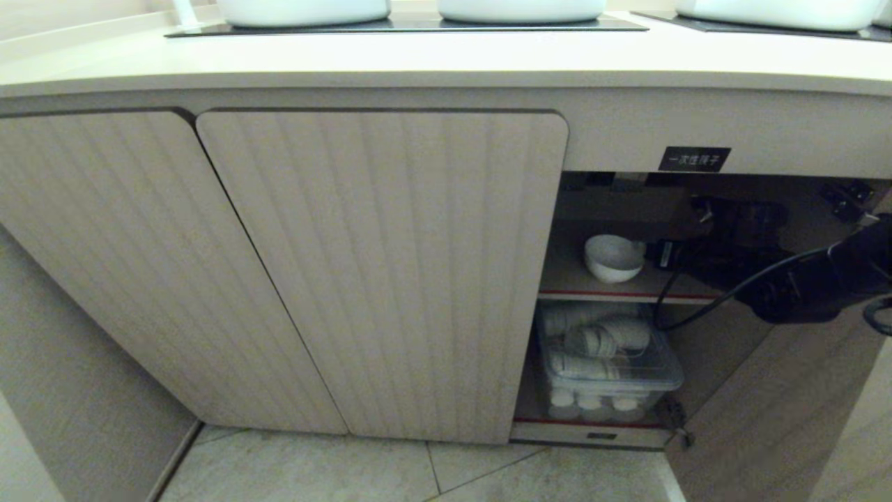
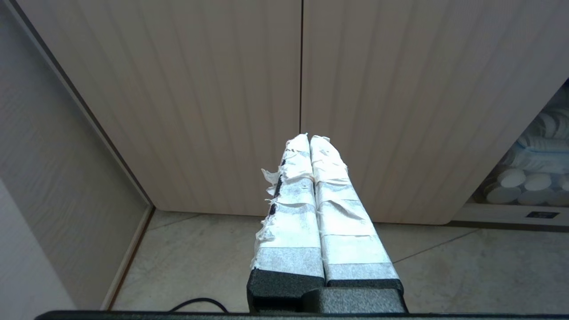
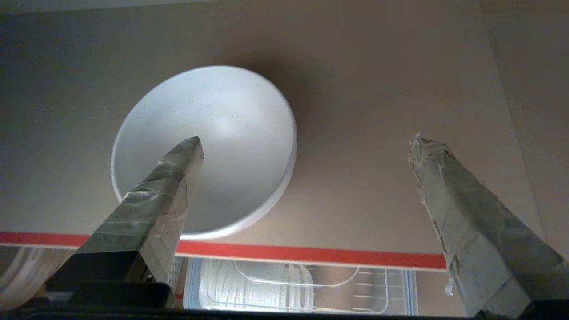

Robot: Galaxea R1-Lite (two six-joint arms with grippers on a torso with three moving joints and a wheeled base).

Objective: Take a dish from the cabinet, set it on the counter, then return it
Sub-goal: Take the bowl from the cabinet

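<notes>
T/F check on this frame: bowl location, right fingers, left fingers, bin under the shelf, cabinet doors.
1. The bowl sits on the cabinet's upper shelf. True.
2. The right gripper is shut on the bowl. False: its fingers are spread wide and hold nothing.
3. The left gripper is shut and holds nothing. True.
4. The clear bin stands on the counter. False: it is below the bowl's shelf.
5. All cabinet doors are closed. False: the right compartment is open.
</notes>
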